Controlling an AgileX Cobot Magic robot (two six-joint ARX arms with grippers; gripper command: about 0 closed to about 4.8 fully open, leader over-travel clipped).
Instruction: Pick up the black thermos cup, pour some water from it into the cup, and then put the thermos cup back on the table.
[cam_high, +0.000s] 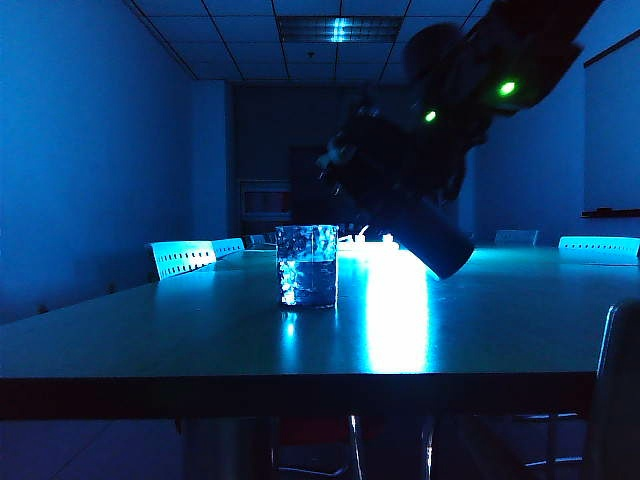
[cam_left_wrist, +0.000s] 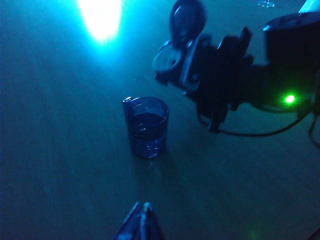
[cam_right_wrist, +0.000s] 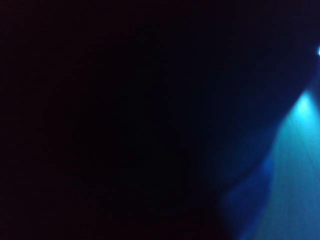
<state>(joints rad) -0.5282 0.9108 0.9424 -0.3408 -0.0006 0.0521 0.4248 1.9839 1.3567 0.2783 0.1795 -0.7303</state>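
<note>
From the table camera, the right gripper (cam_high: 385, 185) clamps the tilted black flask (cam_high: 435, 240) above the table (cam_high: 480, 320), just right of the glass (cam_high: 307, 265) holding water. The left wrist camera shows the left gripper (cam_left_wrist: 141, 222) nearly closed, empty, near the glass (cam_left_wrist: 146, 126). The right wrist camera is mostly dark.

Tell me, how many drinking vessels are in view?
2. The cup stands on the table, partly filled. The black thermos cup hangs tilted above the table, right of it, in the right tool. Darkness may hide others.

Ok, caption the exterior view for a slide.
Right gripper holds the thermos tilted beside the water-filled cup on the table.
</note>
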